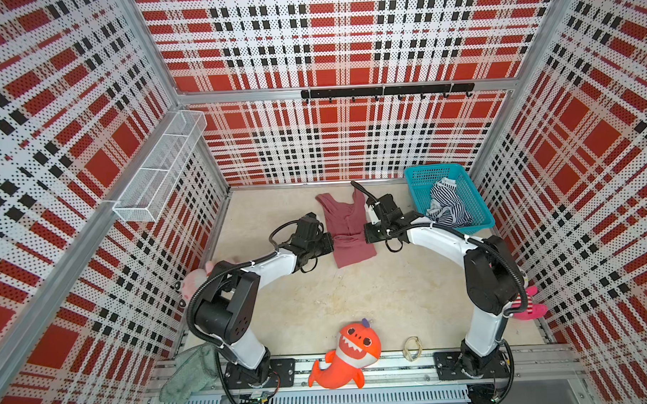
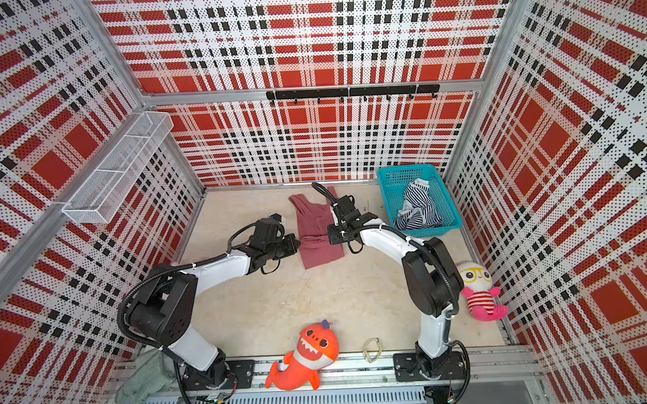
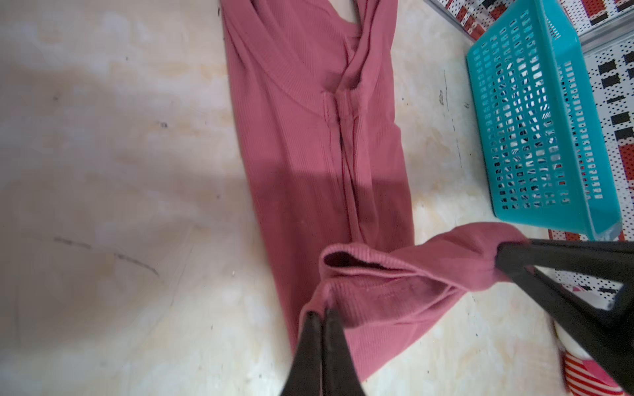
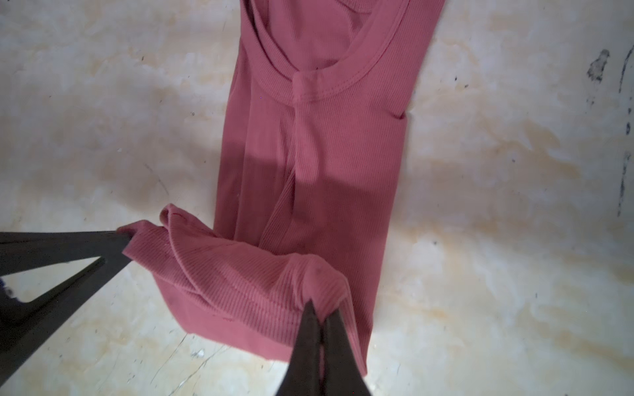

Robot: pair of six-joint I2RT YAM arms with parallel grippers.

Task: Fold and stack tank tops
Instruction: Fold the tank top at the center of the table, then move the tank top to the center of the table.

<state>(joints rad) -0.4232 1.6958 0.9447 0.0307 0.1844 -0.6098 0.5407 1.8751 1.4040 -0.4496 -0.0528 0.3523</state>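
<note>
The maroon-pink tank top (image 1: 347,224) (image 2: 317,225) lies lengthwise on the beige table, folded narrow, with its straps toward the back wall. Its near hem is raised off the table at both corners. My left gripper (image 3: 320,313) (image 1: 330,243) is shut on one hem corner. My right gripper (image 4: 322,310) (image 1: 367,234) is shut on the other corner, and cloth sags between the two. The striped navy-and-white tank top (image 1: 446,204) (image 2: 418,207) lies crumpled in the teal basket (image 1: 414,186) at the back right.
An orange shark plush (image 1: 348,357) and a small looped band (image 1: 412,349) lie at the front edge. A grey-green cloth (image 1: 189,374) hangs at the front left. Plush toys sit by the left wall (image 1: 193,281) and the right wall (image 2: 480,293). A wire shelf (image 1: 158,168) hangs on the left wall.
</note>
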